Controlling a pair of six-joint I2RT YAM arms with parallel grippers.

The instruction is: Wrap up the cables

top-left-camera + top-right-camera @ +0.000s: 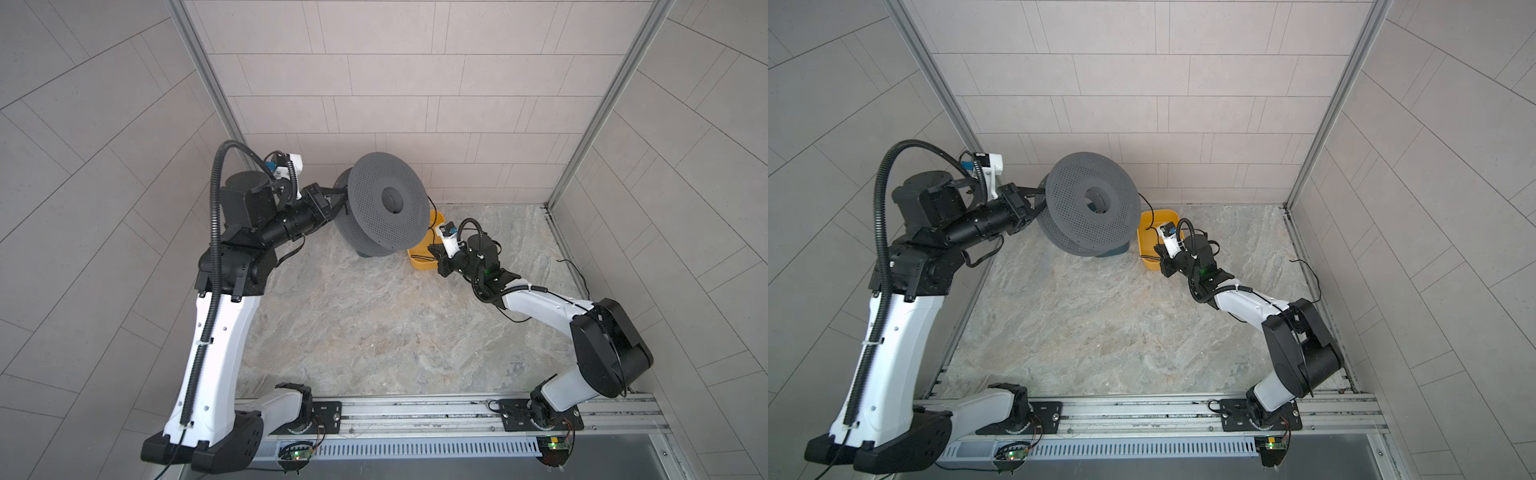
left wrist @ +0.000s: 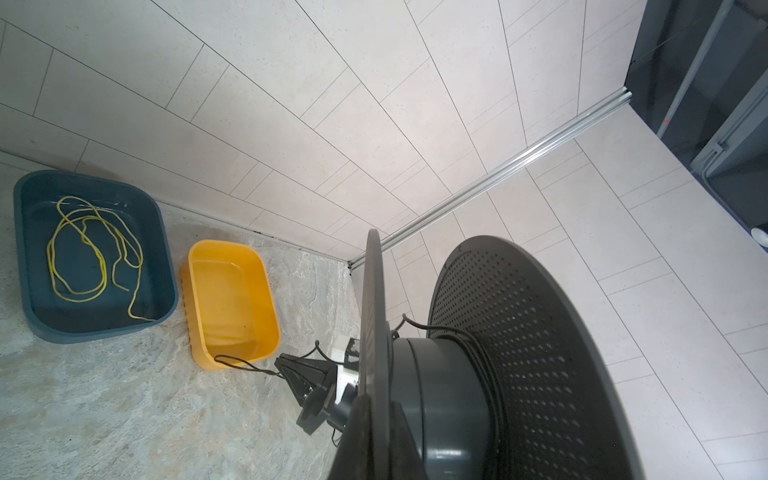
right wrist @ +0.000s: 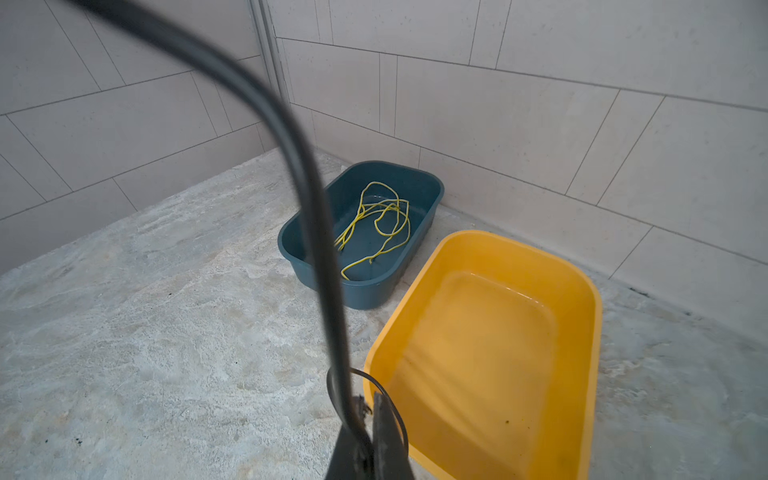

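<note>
Black cable (image 2: 490,365) is lying in several turns around the hub of a grey perforated spool (image 1: 374,208), and from where I am standing that looks like most of it. One free stretch is dropping from the spool toward the yellow bin (image 3: 490,353) and curling into a small loop at its near rim. The left hand (image 1: 337,195) is clamping one flange of the spool, holding it raised and tilted over the worktop (image 1: 374,332), while the right hand (image 3: 365,419) is sitting low beside the yellow bin with its jaws together on that free stretch. I am judging the wrapping to be well along: what is left is feeding this length onto the hub and tucking in the tail, though how much cable is trailing past the right hand I cannot tell. Next to the yellow bin, a dark blue bin (image 3: 374,295) is holding a loose yellow cord (image 3: 390,208), with neither hand near it. The worktop is showing a mottled, stone-like grey and beige face. Pale tiled walls (image 1: 395,104) are closing it in on three sides, and a metal rail (image 1: 415,409) is running along the front, carrying both arm bases.
</note>
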